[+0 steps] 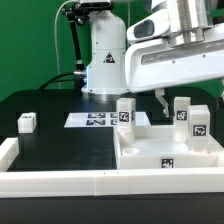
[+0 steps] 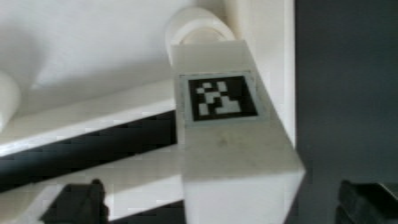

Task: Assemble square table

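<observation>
No readable writing anywhere, only black-and-white square tags.

Tags counted in the exterior view: one on each visible leg face, one on the front rim of the square top [image 1: 150, 150], and several on the marker board [image 1: 97, 120].

Legs: four.
- Three upright at the square top: back-corner leg [image 1: 125, 112] and a close pair [image 1: 182, 110] toward the exterior view's right. Cannot tell whether they are seated in sockets.
- One loose leg [image 1: 27, 122], well apart on the black table [image 1: 55, 108] toward the exterior view's left.

Square top near the front, toward the exterior view's right, just behind the border rail [image 1: 60, 180]. Nothing in its tray but the legs.

Arm [image 1: 175, 55] above the top.

Wrist view: one tagged leg [image 2: 231, 150] between the dark fingertips [image 2: 80, 200]. Gripper [image 2: 222, 198] spread wide, a gap on each side, not gripping. Cannot tell which leg this is.
</observation>
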Robot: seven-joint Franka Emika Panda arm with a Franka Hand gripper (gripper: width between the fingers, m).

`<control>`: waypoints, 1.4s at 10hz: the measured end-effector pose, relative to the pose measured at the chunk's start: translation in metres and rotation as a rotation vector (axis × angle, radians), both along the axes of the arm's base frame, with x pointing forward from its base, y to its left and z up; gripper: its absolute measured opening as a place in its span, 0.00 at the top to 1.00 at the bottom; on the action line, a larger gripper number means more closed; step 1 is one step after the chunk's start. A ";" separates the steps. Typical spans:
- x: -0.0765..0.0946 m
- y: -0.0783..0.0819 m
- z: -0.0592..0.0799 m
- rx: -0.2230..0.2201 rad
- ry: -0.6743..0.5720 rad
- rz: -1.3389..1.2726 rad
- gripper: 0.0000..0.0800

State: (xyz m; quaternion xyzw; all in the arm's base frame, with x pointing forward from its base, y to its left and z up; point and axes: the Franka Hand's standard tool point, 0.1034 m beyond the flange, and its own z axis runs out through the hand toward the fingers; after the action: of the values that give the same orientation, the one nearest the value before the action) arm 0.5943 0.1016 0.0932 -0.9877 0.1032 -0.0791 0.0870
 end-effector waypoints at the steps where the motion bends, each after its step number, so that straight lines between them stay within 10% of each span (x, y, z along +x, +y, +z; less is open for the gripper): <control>1: -0.004 0.000 -0.001 0.024 0.098 0.013 0.19; 7: -0.004 0.007 -0.010 0.059 0.268 0.034 0.19; 11: -0.006 0.008 -0.013 0.055 0.262 0.028 0.64; 14: -0.006 0.007 -0.013 0.057 0.266 0.002 0.64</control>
State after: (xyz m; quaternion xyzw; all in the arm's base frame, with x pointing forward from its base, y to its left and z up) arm 0.5886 0.1086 0.0800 -0.9867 0.1150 0.0556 0.1006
